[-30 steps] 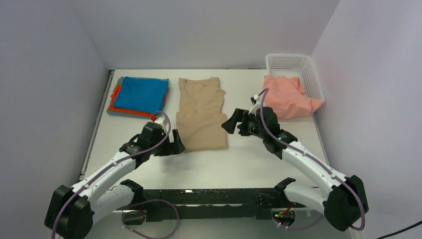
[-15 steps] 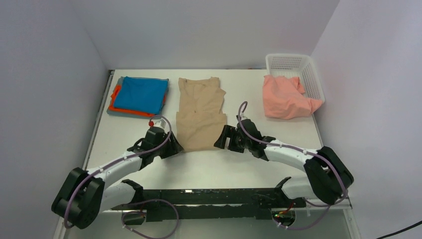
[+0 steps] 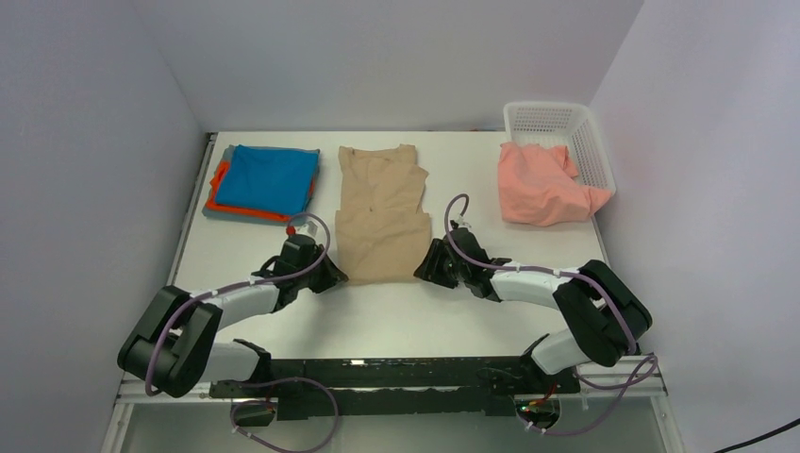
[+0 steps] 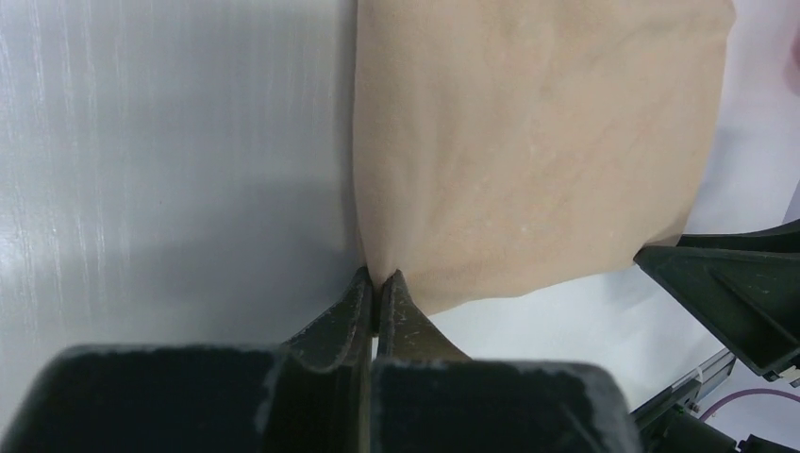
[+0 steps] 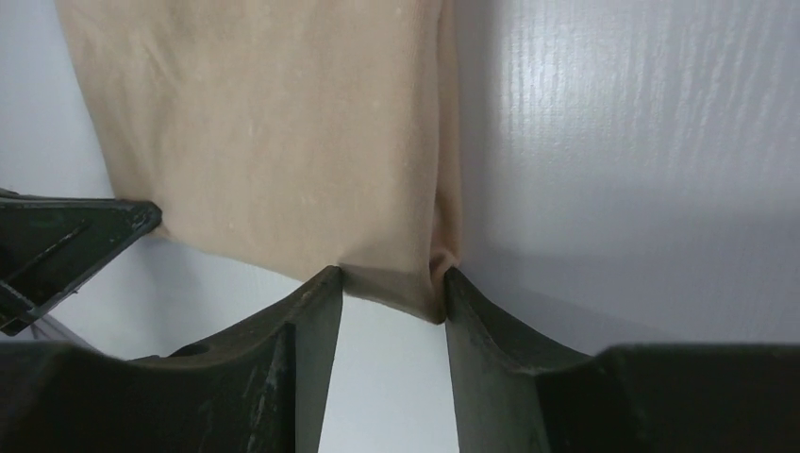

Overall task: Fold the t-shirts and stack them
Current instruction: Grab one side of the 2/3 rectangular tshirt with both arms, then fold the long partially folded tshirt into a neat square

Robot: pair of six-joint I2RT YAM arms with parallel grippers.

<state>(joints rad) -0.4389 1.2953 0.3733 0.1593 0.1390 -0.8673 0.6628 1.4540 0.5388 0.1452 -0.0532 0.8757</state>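
The left gripper [image 4: 377, 286] was clenched on the near left corner of the tan t-shirt [image 4: 538, 142]. The right gripper [image 5: 389, 283] was spread, with the shirt's other near corner lying between its fingers. Under both lay a glossy, pale table [image 3: 491, 179], closed in by plain white walls [image 3: 396, 66] ahead and to either side. The wrist views cut off all but the shirt's near part, and how much cloth the left fingertips held was hard to make out. The shirt lay flat ahead of both grippers. Farther ahead and left of the left gripper, the blue t-shirt [image 3: 274, 177] topped the orange t-shirt [image 3: 219, 179] and grey t-shirt [image 3: 212, 212]. Ahead and right of the right gripper, the salmon-pink t-shirt [image 3: 542, 184] hung out of a white basket [image 3: 557, 118].
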